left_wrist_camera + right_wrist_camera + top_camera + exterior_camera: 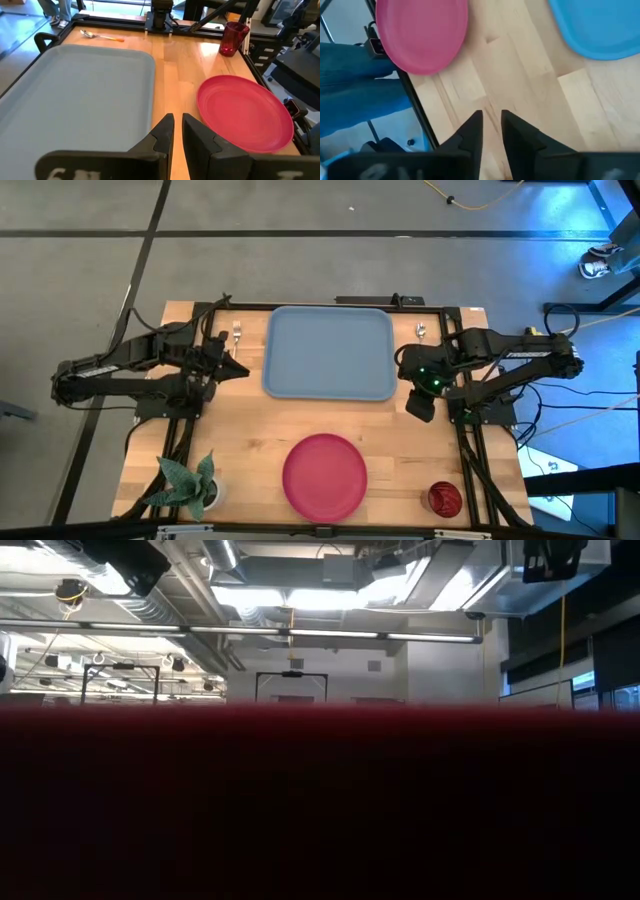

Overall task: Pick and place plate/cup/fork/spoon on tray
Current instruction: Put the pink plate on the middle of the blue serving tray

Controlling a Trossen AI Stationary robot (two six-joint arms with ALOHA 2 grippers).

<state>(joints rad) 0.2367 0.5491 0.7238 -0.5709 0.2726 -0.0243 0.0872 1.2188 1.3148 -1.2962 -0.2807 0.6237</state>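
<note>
from above, the tray [329, 352] lies empty, the plate [324, 476] near its front edge, the cup [445, 498] right of the plate, the fork [237, 333] left of the tray, the spoon [421, 331] right of it. in the wrist views, left gripper [178, 131] and right gripper [491, 125] are nearly closed, holding nothing.

Two dark jointed arms, black fingers [165, 131].

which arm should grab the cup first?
Right, probably. The small dark-red plastic cup stands at the table's near right corner, on the right gripper's side. The left gripper sits left of the light-blue rectangular tray, with the pinkish-red round plate in front of the tray.
</note>
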